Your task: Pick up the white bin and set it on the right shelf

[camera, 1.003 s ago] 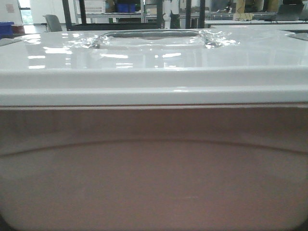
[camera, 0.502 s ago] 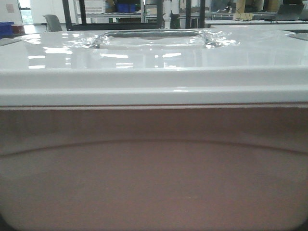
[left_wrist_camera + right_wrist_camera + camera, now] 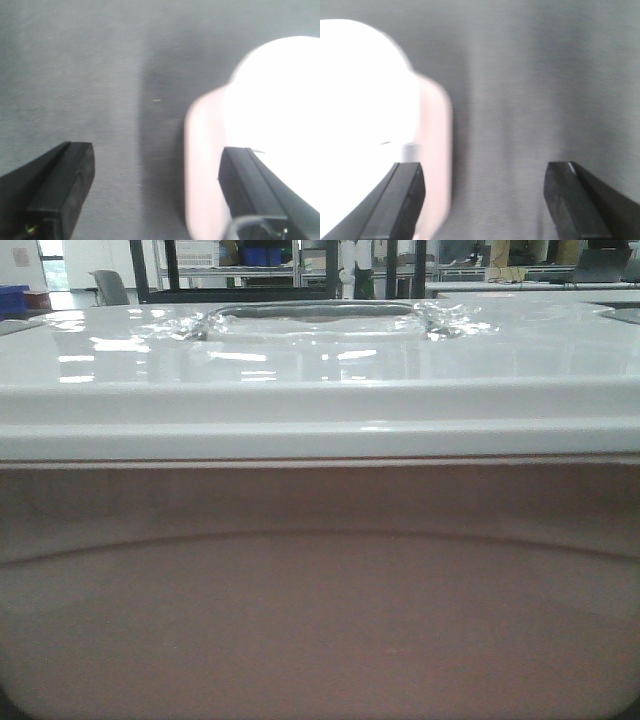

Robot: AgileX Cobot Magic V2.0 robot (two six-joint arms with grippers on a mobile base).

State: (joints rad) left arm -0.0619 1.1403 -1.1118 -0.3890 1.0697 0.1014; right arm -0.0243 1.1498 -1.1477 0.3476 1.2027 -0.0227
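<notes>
The white bin fills the front view; its glossy white lid with a recessed handle sits on top. In the left wrist view a pale pink corner of the bin lies between the jaws, against the right finger. My left gripper is open over grey floor. In the right wrist view the bin's corner lies beside the left finger. My right gripper is open. The right shelf is not identifiable in any view.
Grey carpet lies under both grippers. Far behind the bin stand dark racks with blue bins, a chair and tables.
</notes>
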